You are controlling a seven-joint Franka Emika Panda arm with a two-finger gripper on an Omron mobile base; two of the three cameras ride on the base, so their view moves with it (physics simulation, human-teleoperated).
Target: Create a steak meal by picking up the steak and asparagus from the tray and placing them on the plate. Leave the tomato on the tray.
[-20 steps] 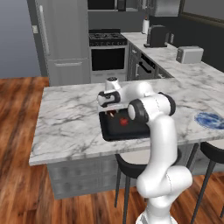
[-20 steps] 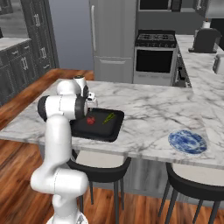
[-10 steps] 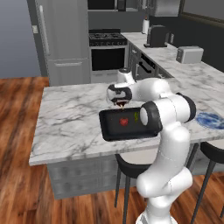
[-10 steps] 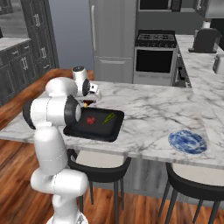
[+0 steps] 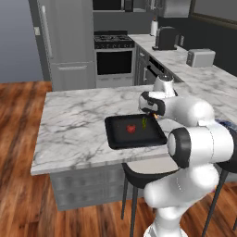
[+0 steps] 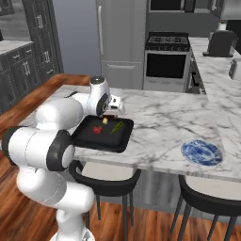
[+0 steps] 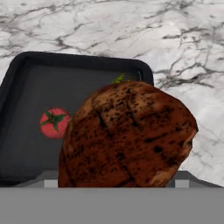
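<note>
My gripper (image 6: pixel 107 117) is shut on the steak (image 7: pixel 127 135), a dark reddish-brown lump with a pale edge that hangs a little above the black tray (image 7: pixel 26 87) at its far right part. In the hand view the fingertips show on either side of the steak. The bright red tomato (image 7: pixel 54 123) lies on the tray (image 5: pixel 134 139), left of the steak. Beside it lies the thin green asparagus (image 5: pixel 144 122), mostly hidden by the steak in the hand view. The blue and white plate (image 6: pixel 202 152) sits on the counter well to the right of the tray (image 6: pixel 101 139).
The tray lies near the front edge of a marble island counter (image 5: pixel 78 120). Black stools (image 6: pixel 106 181) stand below that edge. A toaster (image 5: pixel 200 57) and a kettle (image 5: pixel 165 38) stand on the back counter, by the stove (image 5: pixel 113 41).
The arm has swung and the gripper has moved to the right over the tray, toward its right rim, with the steak in it. Tomato, asparagus and plate stay put.
</note>
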